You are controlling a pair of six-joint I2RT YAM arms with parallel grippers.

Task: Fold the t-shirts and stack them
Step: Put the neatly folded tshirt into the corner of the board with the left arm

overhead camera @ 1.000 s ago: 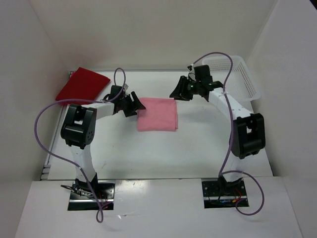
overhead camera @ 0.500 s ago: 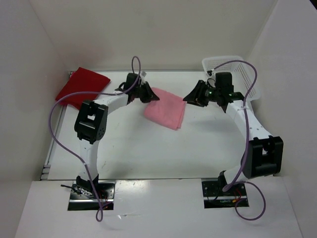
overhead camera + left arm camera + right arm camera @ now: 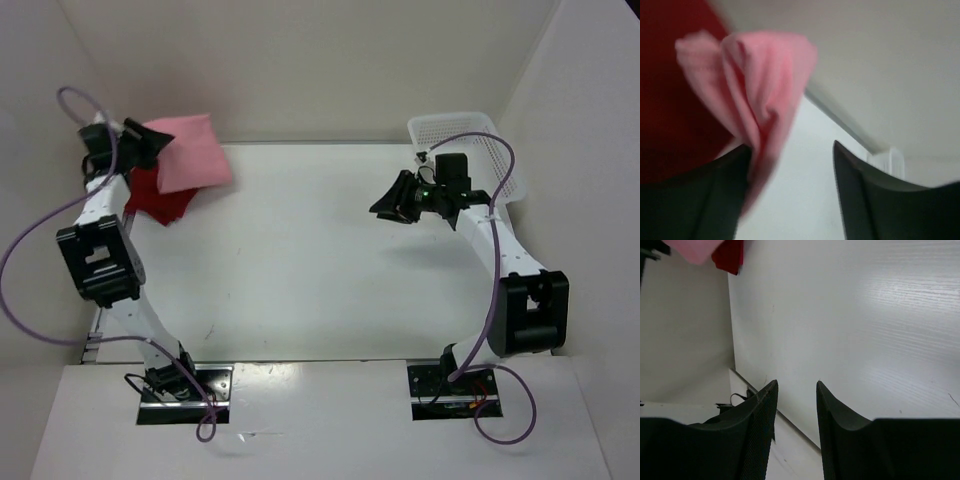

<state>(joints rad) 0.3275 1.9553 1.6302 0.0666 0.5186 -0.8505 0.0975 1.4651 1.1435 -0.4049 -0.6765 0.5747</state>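
The light pink t-shirt point(image 3: 190, 152), folded, hangs in the air partly over the folded dark red t-shirt point(image 3: 160, 195) at the table's far left corner. My left gripper point(image 3: 145, 140) is at the pink shirt's left edge. In the left wrist view its jaws point(image 3: 790, 150) stand wide apart; the blurred pink cloth point(image 3: 760, 75) hangs against the left finger, with the red shirt point(image 3: 670, 75) behind it. My right gripper point(image 3: 385, 205) is open and empty above the table's right half, jaws slightly apart point(image 3: 796, 385). It sees both shirts far off: pink point(image 3: 695, 249), red point(image 3: 729, 255).
A white mesh basket point(image 3: 470, 125) stands at the far right corner, behind the right arm. White walls close in the table on the left, back and right. The left arm's purple cable loops out toward the left wall.
My left arm swung the light pink shirt from the table's middle to the far left, over the dark red shirt. My right gripper drew back to the right and holds there.
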